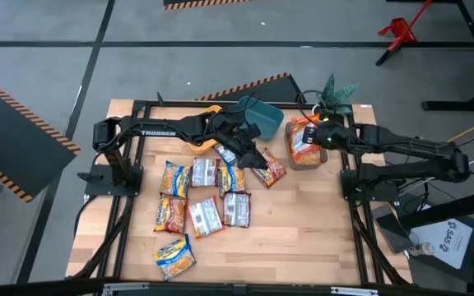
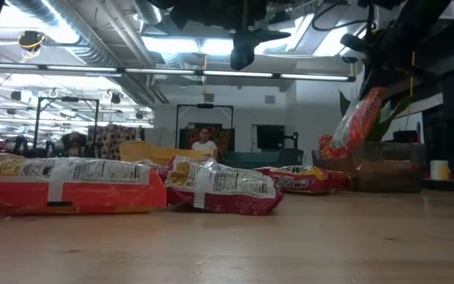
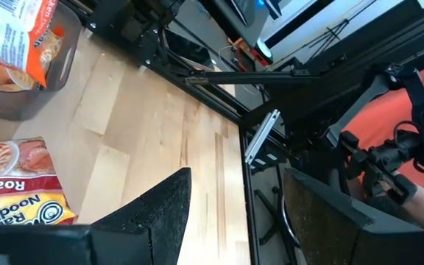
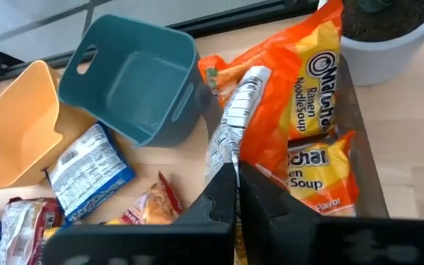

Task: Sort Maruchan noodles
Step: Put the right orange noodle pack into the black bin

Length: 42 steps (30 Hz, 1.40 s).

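Observation:
Several Maruchan packets lie flat on the wood table, yellow-and-blue and red ones; a red one lies nearest the left gripper. My left gripper hovers open above the table near the teal bin, its fingers holding nothing. My right gripper is over the grey bin, shut on an orange packet. Another orange packet lies inside that bin. My right gripper pinches the orange packet by its silvery crimped edge between the two fingers. The packet hangs tilted below the gripper over the grey bin. Its lower end is at the bin's rim; whether it rests there I cannot tell.
The teal bin and the yellow bin stand upright near the table's far edge. A potted plant stands behind the grey bin. A blue-and-white packet lies by the teal bin. Bare wood lies toward the near right.

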Available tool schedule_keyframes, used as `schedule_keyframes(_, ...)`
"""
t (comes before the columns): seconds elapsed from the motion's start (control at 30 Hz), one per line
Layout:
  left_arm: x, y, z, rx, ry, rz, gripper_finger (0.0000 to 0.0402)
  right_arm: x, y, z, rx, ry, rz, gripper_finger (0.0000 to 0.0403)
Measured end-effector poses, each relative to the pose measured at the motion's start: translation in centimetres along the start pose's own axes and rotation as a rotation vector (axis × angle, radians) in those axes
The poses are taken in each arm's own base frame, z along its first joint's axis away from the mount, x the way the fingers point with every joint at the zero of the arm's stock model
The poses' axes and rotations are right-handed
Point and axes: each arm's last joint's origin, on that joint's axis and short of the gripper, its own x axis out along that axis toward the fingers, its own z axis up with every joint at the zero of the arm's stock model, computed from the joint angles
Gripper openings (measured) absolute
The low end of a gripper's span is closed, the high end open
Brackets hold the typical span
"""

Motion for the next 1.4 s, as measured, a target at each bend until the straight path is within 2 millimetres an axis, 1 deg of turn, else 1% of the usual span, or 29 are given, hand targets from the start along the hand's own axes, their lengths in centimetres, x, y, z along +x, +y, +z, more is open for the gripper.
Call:
schedule_keyframes(0.4, 0.0, 0.1, 0.1, 0.022, -0.020, 0.024, 0.0210, 1.3, 0.8, -0.4, -0.027, 0.035, -0.022, 0.0000)
schedule_keyframes(0.77, 0.0, 0.0, 0.1, 0.026, -0.019, 0.024, 0.0210, 2.6, 1.2, -0.9, -0.059, 0.047, -0.082, 0.0000)
schedule_keyframes(0.9, 0.0, 0.1, 0.1, 0.025, -0.018, 0.023, 0.0210, 3.2, 1.2, -1.3, -0.090, 0.096, -0.108, 0.0005)
schedule_keyframes(0.97, 0.0, 0.1, 0.1, 0.025, -0.018, 0.022, 0.0210, 3.5, 1.1, -1.5, -0.106, 0.117, -0.139, 0.0016)
schedule_keyframes(1.03, 0.0, 0.1, 0.1, 0.025, -0.018, 0.022, 0.0210, 3.7, 0.9, -1.7, -0.122, 0.142, -0.172, 0.0035)
schedule_keyframes(1.23, 0.0, 0.1, 0.1, 0.025, -0.018, 0.022, 0.0210, 3.7, 0.2, -2.0, -0.156, 0.173, -0.249, 0.0115)
schedule_keyframes(1.33, 0.0, 0.1, 0.1, 0.025, -0.016, 0.020, 0.0210, 3.3, 0.1, -1.8, -0.162, 0.187, -0.282, 0.0140)
schedule_keyframes(1.4, 0.0, 0.1, 0.1, 0.025, -0.016, 0.020, 0.0210, 2.6, 0.4, -1.4, -0.144, 0.181, -0.294, 0.0145)
